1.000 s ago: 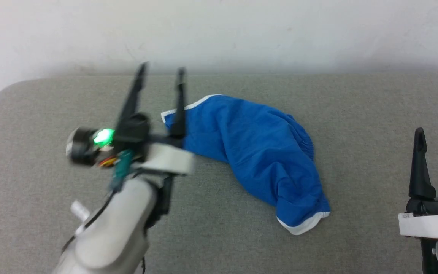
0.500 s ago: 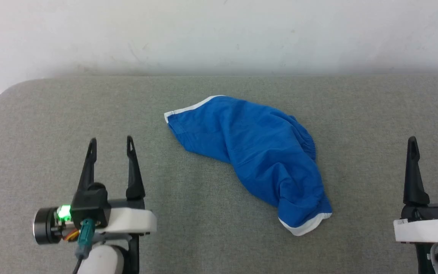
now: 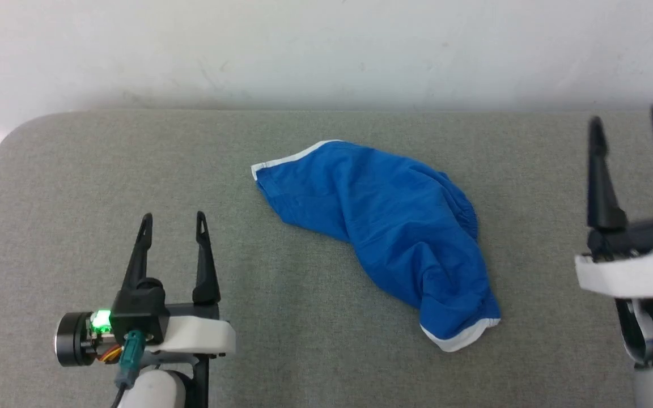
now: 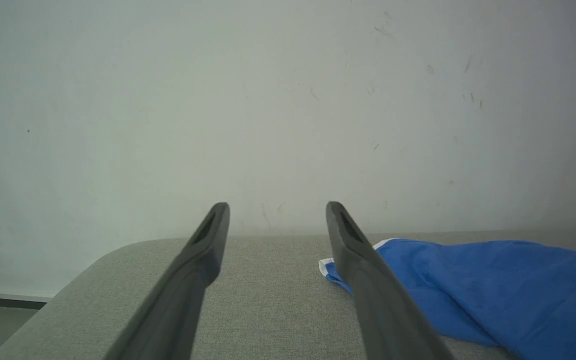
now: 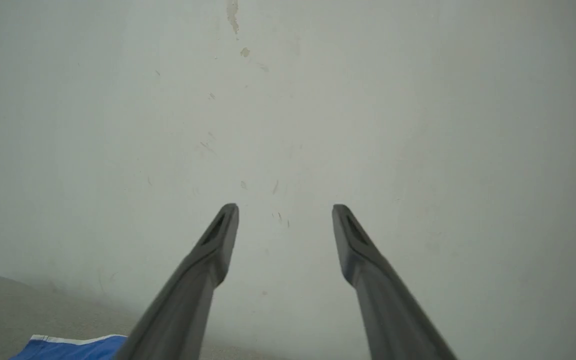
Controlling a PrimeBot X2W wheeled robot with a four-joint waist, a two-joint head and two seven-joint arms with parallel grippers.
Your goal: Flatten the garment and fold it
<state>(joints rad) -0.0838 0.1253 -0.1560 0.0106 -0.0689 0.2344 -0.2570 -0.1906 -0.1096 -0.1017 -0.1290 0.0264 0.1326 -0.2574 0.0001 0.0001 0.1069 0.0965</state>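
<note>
The bright blue garment (image 3: 383,226) lies crumpled in a curved heap in the middle of the grey table (image 3: 77,170), with one white hem band at its far left end and another at its near right end. Its gathered waistband shows on the right side. My left gripper (image 3: 173,218) is open at the lower left, well apart from the fabric, and empty. My right gripper (image 3: 627,122) is open at the right edge, raised, and also empty. The left wrist view catches the garment (image 4: 493,285) to the right of the gripper (image 4: 275,207); a hem corner of the garment (image 5: 68,347) peeks into the right wrist view below the gripper (image 5: 283,210).
A pale scuffed wall (image 3: 326,51) rises directly behind the table's far edge. The table's rounded far-left corner (image 3: 15,133) drops off toward the floor.
My left arm has pulled back from the garment's far left hem to the lower left and now holds still. My right gripper has risen and moved toward the far side.
</note>
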